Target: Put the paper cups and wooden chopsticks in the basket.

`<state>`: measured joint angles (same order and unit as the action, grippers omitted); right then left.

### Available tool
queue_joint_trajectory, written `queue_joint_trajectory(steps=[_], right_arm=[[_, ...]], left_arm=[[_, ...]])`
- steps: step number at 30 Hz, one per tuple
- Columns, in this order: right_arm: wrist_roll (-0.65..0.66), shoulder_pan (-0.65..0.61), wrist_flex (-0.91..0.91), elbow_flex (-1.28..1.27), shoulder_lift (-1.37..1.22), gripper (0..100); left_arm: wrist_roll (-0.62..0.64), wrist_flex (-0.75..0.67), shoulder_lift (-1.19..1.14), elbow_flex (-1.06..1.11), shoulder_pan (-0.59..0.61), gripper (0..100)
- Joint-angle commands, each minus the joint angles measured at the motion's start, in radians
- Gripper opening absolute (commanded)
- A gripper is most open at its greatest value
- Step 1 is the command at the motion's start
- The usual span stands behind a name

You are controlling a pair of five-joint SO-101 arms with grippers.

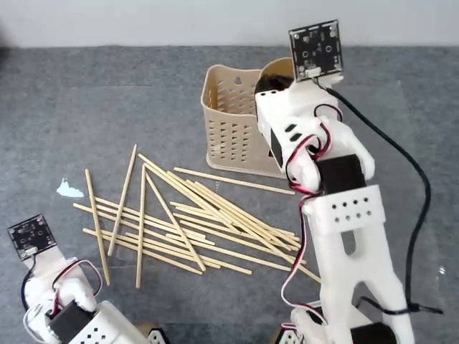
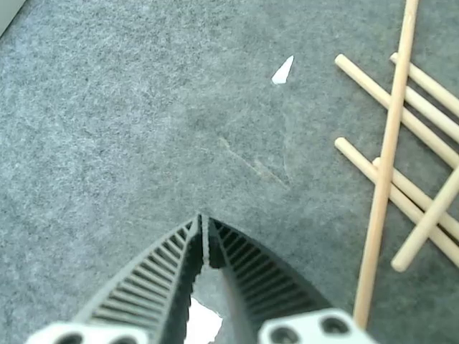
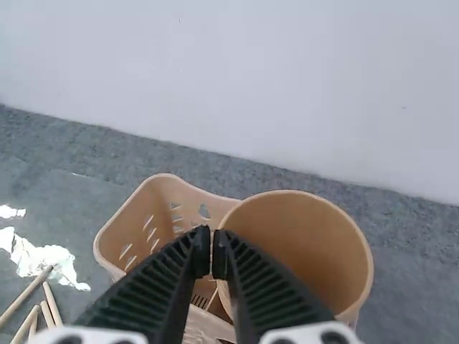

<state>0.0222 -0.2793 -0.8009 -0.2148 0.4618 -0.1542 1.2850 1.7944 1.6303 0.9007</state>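
Two arms stand at the near edge of the gray mat (image 1: 86,107). The left gripper (image 2: 203,222), at about 7 o'clock in the high view, has its jaws pressed together on nothing. Its tips point at bare mat, with stick ends just beside them. Past it, through the middle and toward 8 o'clock, the chopsticks (image 1: 222,211) lie in a loose crossed heap, and all that I can see are on the mat. A white scrap (image 1: 69,190) sits at 9 o'clock, apart from the heap. Farthest off, between 12 and 1 o'clock, stands the basket (image 1: 229,136). The right gripper (image 3: 211,251) is above it, jaws nipped on the rim of the paper cup (image 3: 301,236). The cup is at the basket's 3 o'clock end — whether inside or just against it I cannot tell. The step in hand looks like setting the cup down. Next, I judge, the jaws must part and lift straight up without tipping the cup. The sticks come after that — they lie flat and will want a low, square pinch.
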Motion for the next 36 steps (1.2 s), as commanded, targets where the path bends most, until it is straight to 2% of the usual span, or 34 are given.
queue_joint_trajectory(steps=[1,8,14,17,25,32,36], right_arm=[[-0.009,0.027,0.025,-0.025,-0.01,0.9],[-0.009,0.039,0.025,-0.103,-0.019,0.9],[-0.006,0.033,0.018,-0.041,0.005,1.0],[0.003,-0.004,-0.028,0.064,0.051,1.7],[0.055,-0.186,-0.406,0.256,0.084,5.2],[0.057,-0.34,-0.559,0.143,0.079,5.7],[0.057,-0.4,-0.562,0.005,0.036,14.4]], left_arm=[[-0.009,-0.005,-0.005,-0.015,0.0,2],[-0.009,-0.011,-0.005,-0.015,0.0,2],[-0.009,-0.017,-0.005,-0.007,0.0,2],[-0.009,-0.017,-0.005,-0.007,0.0,2],[-0.009,-0.017,-0.005,-0.007,0.0,2],[-0.009,-0.017,-0.005,-0.005,0.0,2],[-0.009,-0.017,-0.005,-0.005,0.0,2]])
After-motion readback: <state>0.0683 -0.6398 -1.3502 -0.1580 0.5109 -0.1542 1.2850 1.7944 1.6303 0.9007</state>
